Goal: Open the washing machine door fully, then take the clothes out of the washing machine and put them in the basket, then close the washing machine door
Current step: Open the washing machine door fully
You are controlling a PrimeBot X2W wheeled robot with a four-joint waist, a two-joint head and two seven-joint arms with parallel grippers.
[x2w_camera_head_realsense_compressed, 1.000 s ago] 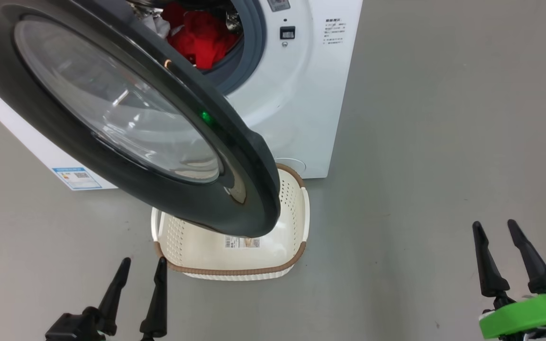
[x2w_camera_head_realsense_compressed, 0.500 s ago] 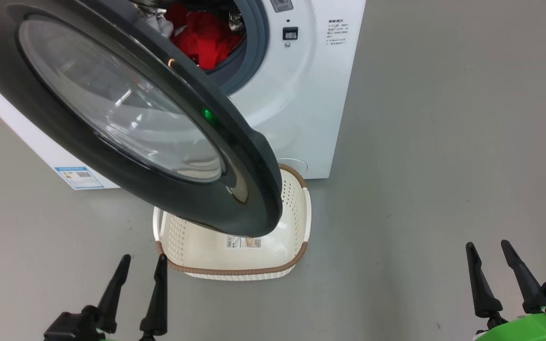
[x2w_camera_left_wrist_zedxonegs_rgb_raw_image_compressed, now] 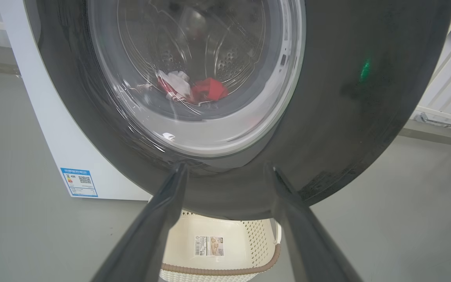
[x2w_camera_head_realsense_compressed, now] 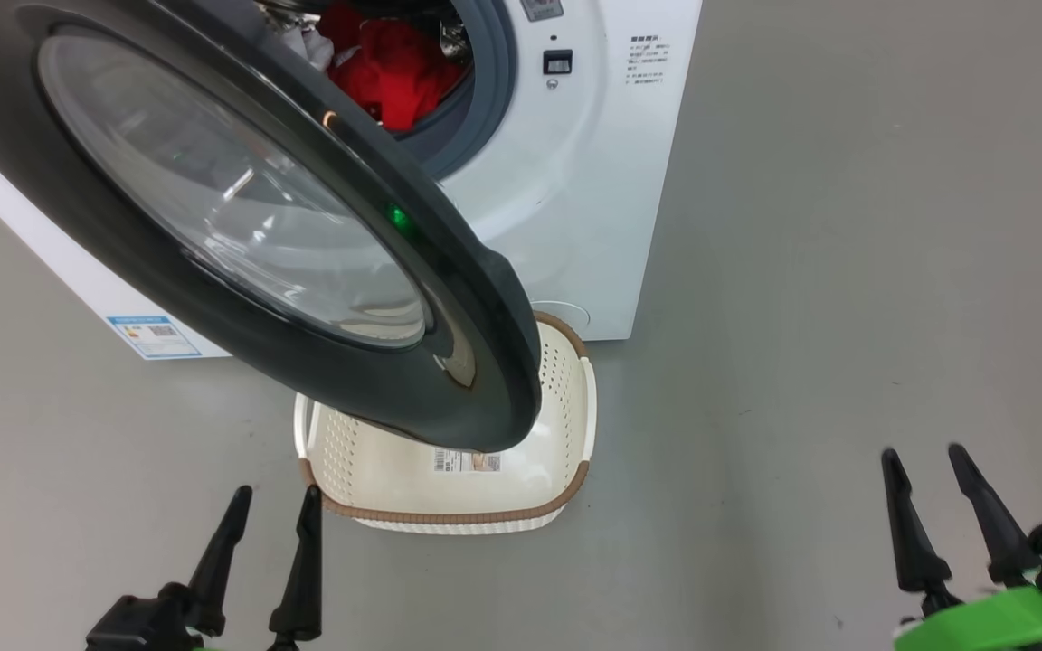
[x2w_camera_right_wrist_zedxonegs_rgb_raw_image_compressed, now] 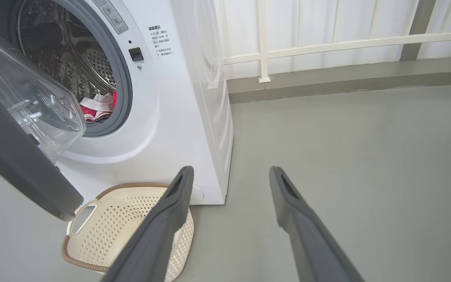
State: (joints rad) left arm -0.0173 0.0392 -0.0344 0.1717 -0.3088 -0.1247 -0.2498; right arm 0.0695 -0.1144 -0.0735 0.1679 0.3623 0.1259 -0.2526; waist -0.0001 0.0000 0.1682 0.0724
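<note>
The washing machine door (x2w_camera_head_realsense_compressed: 241, 217) with its black rim and glass bowl stands partly open, swung out over the basket (x2w_camera_head_realsense_compressed: 449, 520). Red and white clothes (x2w_camera_head_realsense_compressed: 390, 68) lie inside the drum of the white washing machine (x2w_camera_head_realsense_compressed: 566, 208). The cream basket sits on the floor in front of the machine and holds no clothes. My left gripper (x2w_camera_head_realsense_compressed: 272, 493) is open at the lower left, just short of the basket's near-left corner. Low on the right my right gripper (x2w_camera_head_realsense_compressed: 923, 452) is open too, over bare floor. Through the door glass (x2w_camera_left_wrist_zedxonegs_rgb_raw_image_compressed: 194, 78) the left wrist view shows the clothes (x2w_camera_left_wrist_zedxonegs_rgb_raw_image_compressed: 206, 90).
Grey floor (x2w_camera_head_realsense_compressed: 847, 271) spreads wide to the right of the machine. A white railing (x2w_camera_right_wrist_zedxonegs_rgb_raw_image_compressed: 327, 43) on a low kerb runs behind it. A blue label (x2w_camera_head_realsense_compressed: 152, 334) marks the machine's lower left side.
The right gripper dropped lower and drifted slightly left in the head view, then rose a little. The whole picture shifted slightly. Door, basket and left gripper stay as they were.
</note>
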